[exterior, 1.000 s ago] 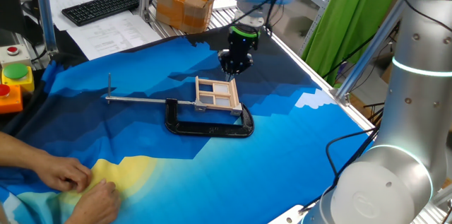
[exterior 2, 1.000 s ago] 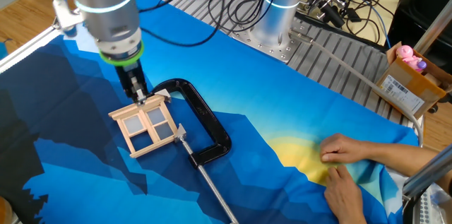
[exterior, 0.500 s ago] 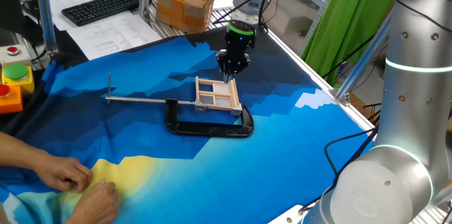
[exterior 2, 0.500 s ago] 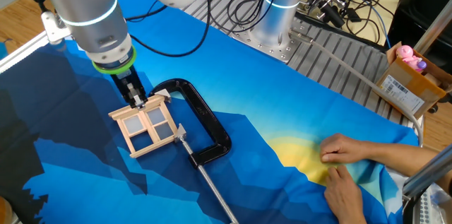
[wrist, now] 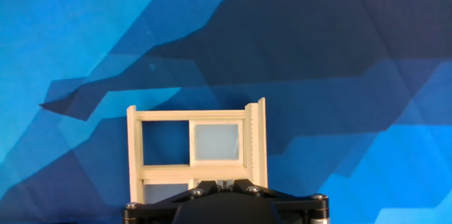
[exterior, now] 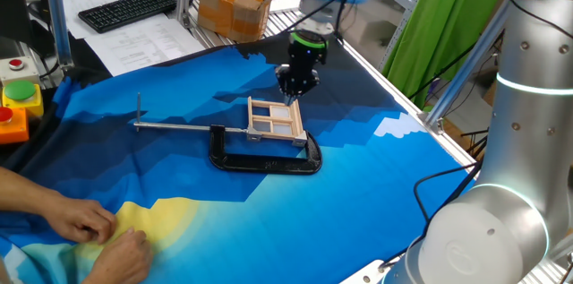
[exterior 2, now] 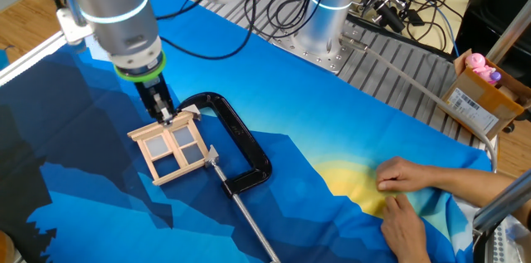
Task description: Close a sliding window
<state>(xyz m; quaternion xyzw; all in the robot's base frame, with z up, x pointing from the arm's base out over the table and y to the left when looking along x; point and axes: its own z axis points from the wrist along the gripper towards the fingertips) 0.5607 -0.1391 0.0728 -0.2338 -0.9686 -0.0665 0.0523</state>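
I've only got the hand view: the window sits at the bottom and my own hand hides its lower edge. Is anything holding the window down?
Observer: Yes. A black clamp lies on the cloth and grips the window along one side of its frame.
Operator: Where is my hand against the frame?
Observer: The hand points straight down, with its tips at the frame edge next to the clamp's curved end. It is shut.
Operator: Anyone near the table?
Observer: A person's hands rest on the yellow patch of the cloth, well apart from the window.
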